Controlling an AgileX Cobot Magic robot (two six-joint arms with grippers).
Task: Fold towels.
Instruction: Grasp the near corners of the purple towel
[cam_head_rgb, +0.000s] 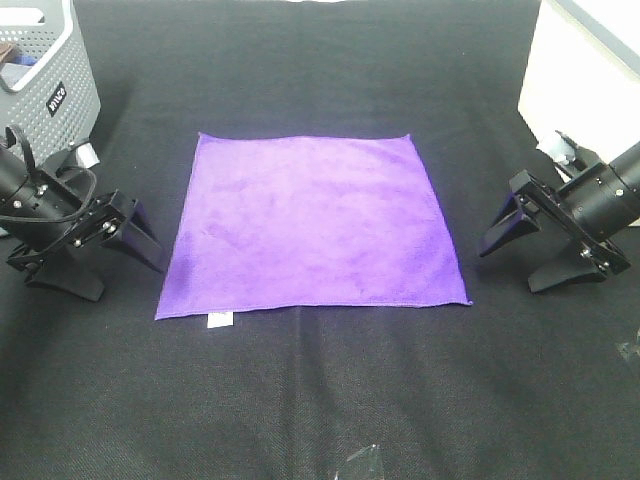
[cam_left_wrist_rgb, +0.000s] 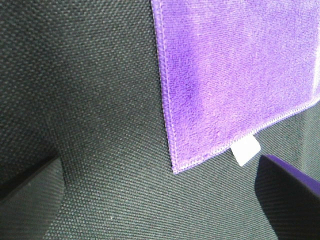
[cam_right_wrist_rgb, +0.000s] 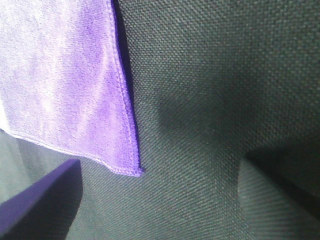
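The purple towel (cam_head_rgb: 310, 220) is shown laid flat on the counter (cam_head_rgb: 320, 400), between the left gripper (cam_head_rgb: 130, 282) and right gripper (cam_head_rgb: 507, 270), both spread wide and empty. Light, limp cloth is expected; the stitched corners nearest each gripper are suggested as holds.

Towel (cam_head_rgb: 312, 222) on table (cam_head_rgb: 320, 400), between left fingers (cam_head_rgb: 143, 238), right fingers (cam_head_rgb: 503, 230); basket (cam_head_rgb: 45, 60) behind-left.

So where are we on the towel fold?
Done: purple towel lies spread flat on the black table, unfolded. In hand: nothing; left gripper and right gripper stand open, off the towel, beside its near corners. Left: grasp the corners, every fold.
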